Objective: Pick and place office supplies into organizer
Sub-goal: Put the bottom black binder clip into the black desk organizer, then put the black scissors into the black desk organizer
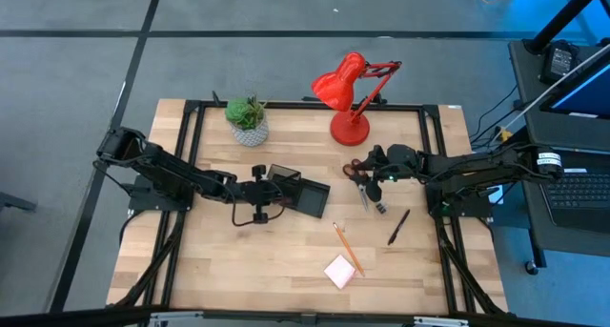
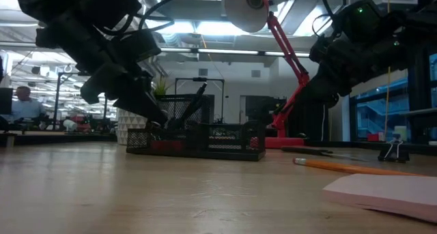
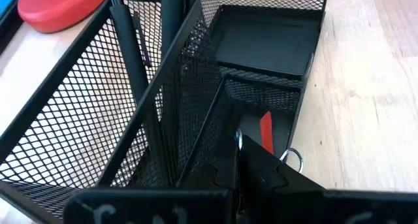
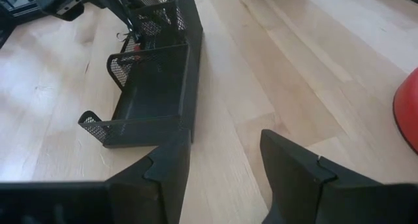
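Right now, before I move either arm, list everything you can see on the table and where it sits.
Organizer: one, black mesh, table centre.
Red eraser: one, inside a small organizer compartment.
Binder clip: one, black, between the left fingers above that compartment.
Scissors: one, red-handled, under the right arm, beside the lamp base.
Pens: one, black, right of centre; at least one more, dark, standing in the organizer.
Pencil: one, orange, near the front.
Sticky-note pad: one, pink, front, by the pencil.
Small clip: one, black, below the scissors.
Desk lamp: one, red, back.
Potted plant: one, green, back left.
Left gripper: at the organizer.
Right gripper: open, over the scissors.
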